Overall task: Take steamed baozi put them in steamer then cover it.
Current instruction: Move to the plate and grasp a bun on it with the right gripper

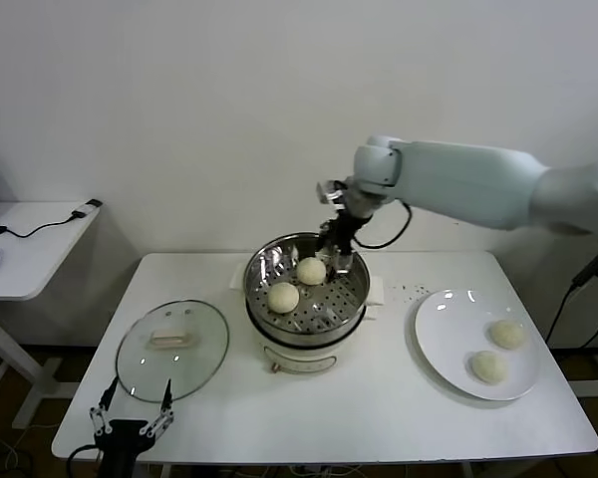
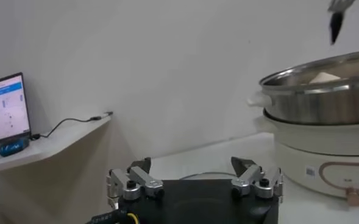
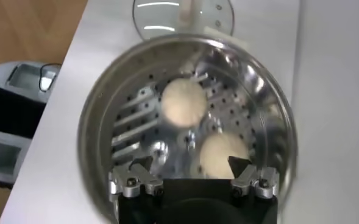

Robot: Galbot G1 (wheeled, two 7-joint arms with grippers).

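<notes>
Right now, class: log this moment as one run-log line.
right hand: open over steamer | baozi: two in steamer, two on plate | cover: on table | left hand: parked, open

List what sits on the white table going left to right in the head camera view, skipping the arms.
Glass lid → steamer holding two baozi → white plate holding the other two baozi.

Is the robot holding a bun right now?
No. The right gripper is open over the steamer, above a bun; the left gripper is empty too.
</notes>
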